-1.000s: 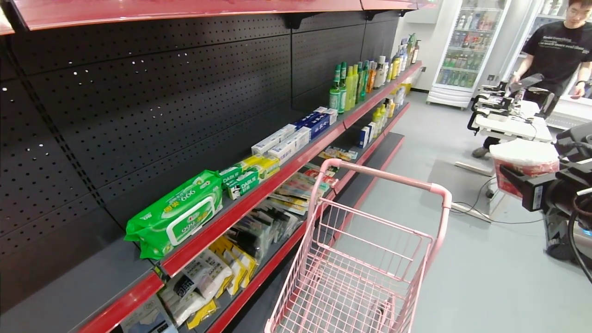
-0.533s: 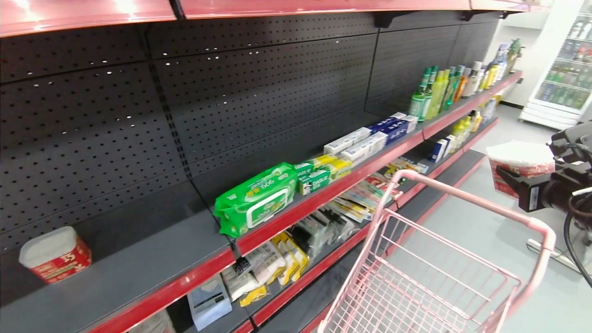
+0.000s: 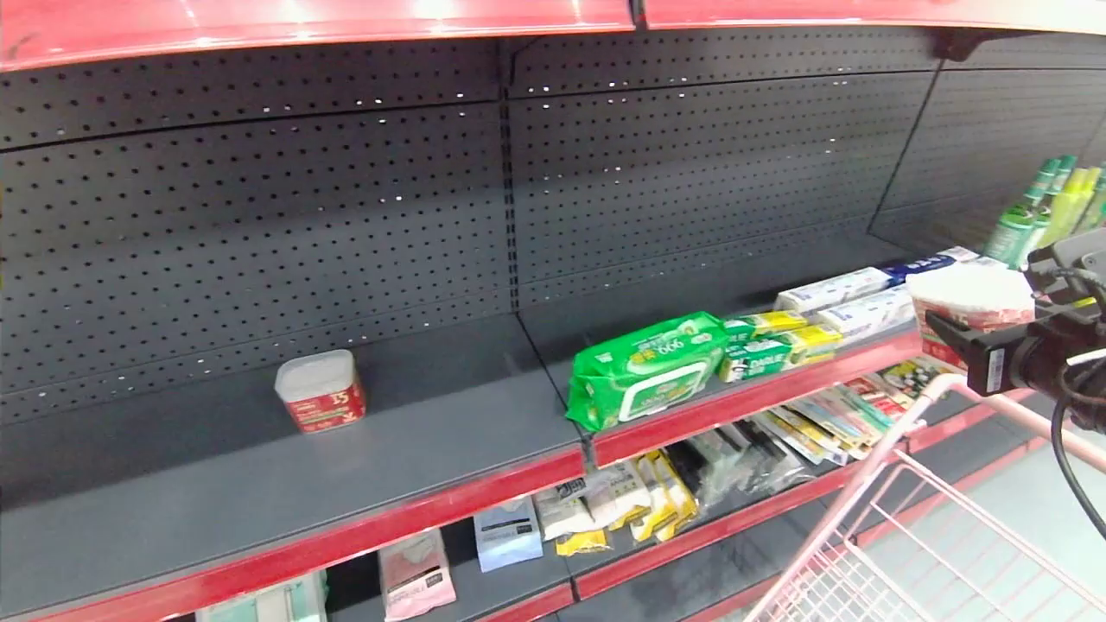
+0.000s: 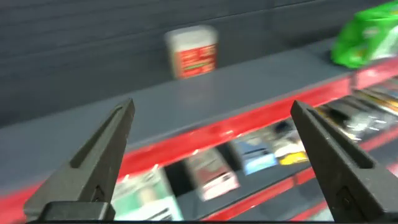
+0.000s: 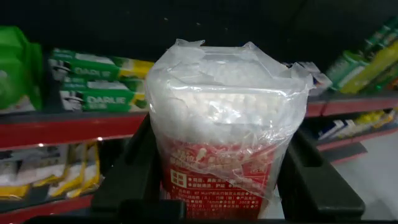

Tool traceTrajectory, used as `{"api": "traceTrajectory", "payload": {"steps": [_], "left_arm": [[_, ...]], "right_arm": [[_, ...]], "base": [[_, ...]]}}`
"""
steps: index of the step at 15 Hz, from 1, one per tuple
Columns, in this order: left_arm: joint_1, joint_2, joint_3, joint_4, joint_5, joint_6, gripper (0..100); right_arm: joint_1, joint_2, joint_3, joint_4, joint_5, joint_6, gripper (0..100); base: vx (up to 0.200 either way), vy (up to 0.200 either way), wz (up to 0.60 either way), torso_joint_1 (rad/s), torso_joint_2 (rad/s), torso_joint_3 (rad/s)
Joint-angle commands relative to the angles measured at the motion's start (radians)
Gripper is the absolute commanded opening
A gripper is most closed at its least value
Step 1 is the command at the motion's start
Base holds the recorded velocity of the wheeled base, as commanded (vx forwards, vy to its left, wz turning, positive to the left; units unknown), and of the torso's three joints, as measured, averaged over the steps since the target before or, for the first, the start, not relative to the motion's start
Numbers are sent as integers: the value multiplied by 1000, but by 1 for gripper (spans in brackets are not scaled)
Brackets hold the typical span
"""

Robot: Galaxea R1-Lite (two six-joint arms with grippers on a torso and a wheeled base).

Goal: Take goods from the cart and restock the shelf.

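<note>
My right gripper (image 3: 949, 335) is shut on a plastic-wrapped tub (image 3: 969, 309) with a white top and red label, held in the air in front of the shelf's right part, above the pink cart (image 3: 907, 536). The right wrist view has the tub (image 5: 227, 124) upright between the two black fingers (image 5: 127, 168). A matching tub (image 3: 320, 390) stands alone on the grey shelf board (image 3: 346, 484), left of the middle. My left gripper (image 4: 211, 155) is open and holds nothing; it faces that tub (image 4: 191, 51) from in front of the shelf's red edge.
A green wipes pack (image 3: 646, 370) and toothpaste boxes (image 3: 778, 345) lie on the shelf to the right of the bare stretch. Bottles (image 3: 1050, 203) stand at the far right. The lower shelf (image 3: 605, 510) holds several packets. A red shelf (image 3: 346, 22) runs overhead.
The head camera has swung left along the shelf, bringing the lone tub into view and taking the person out of it. The right gripper still holds its tub.
</note>
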Motion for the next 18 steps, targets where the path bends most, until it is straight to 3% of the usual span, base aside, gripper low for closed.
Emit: {"api": "traceTrajectory", "payload": {"steps": [1,5,10,13,14,15,16,18], "left_arm": [[0,1,0,0,0,0,100],[0,1,0,0,0,0,100],[0,2,-1,0,-1,3,100],[-27,67,-3,0,-57,43,100],[-46,104,-43,1,-60,46,100],[-46,291,-186,-5,-55,28,100],[-40,470,-304,-22,-46,-49,100],[-37,538,-347,-40,-34,-57,100]], "right_arm": [[-1,-1,0,0,0,0,0],[-6,-42,3,0,-10,0,0],[-12,-193,132,-6,-7,20,0],[-6,-343,230,-6,51,101,0],[-12,-385,234,-3,60,104,0],[-16,-406,230,-3,62,103,0],[-10,-408,227,-3,65,107,0],[-6,-408,229,-3,66,113,0]], "base": [[0,0,600,2,-2,-2],[0,0,600,4,2,2],[0,0,0,0,0,0],[0,0,0,0,0,0],[0,0,0,0,0,0],[0,0,0,0,0,0],[0,0,0,0,0,0],[0,0,0,0,0,0]]}}
